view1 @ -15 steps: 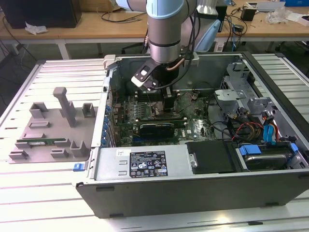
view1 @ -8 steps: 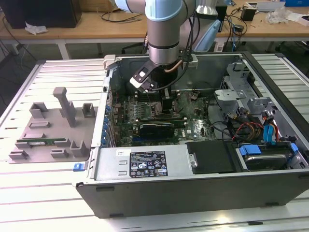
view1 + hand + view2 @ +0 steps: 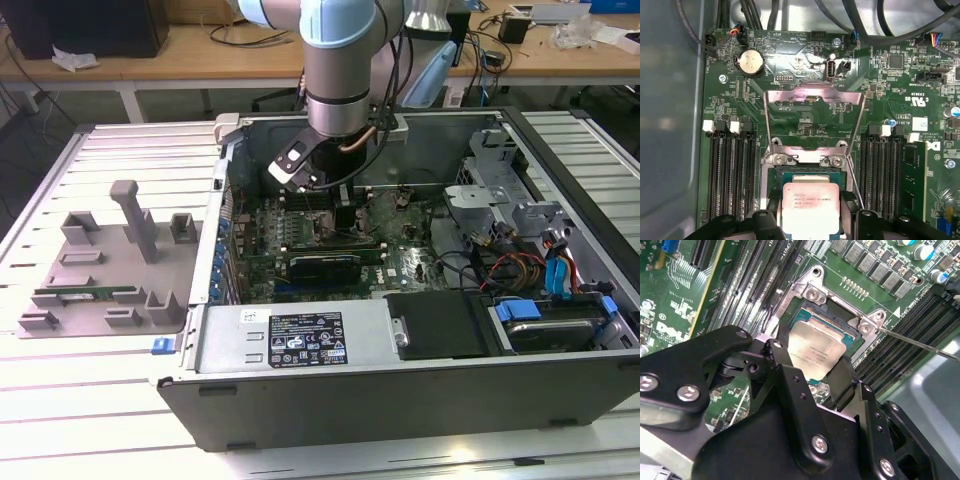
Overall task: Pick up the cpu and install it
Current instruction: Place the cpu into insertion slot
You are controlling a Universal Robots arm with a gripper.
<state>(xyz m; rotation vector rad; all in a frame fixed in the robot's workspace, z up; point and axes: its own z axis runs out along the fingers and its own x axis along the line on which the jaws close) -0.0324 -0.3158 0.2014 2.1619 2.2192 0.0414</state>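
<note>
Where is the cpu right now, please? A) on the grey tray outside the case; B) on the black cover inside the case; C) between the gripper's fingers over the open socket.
C: in both wrist views the gripper clasps the cpu over the socket, its metal frame swung up.

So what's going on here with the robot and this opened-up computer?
A Universal Robots arm reaches down into the open computer case. Its gripper is right at the cpu, which lies over the motherboard's processor socket. The socket's metal load plate stands flipped open. Whether the chip is seated, or clamped by the gripper, cannot be told.
</note>
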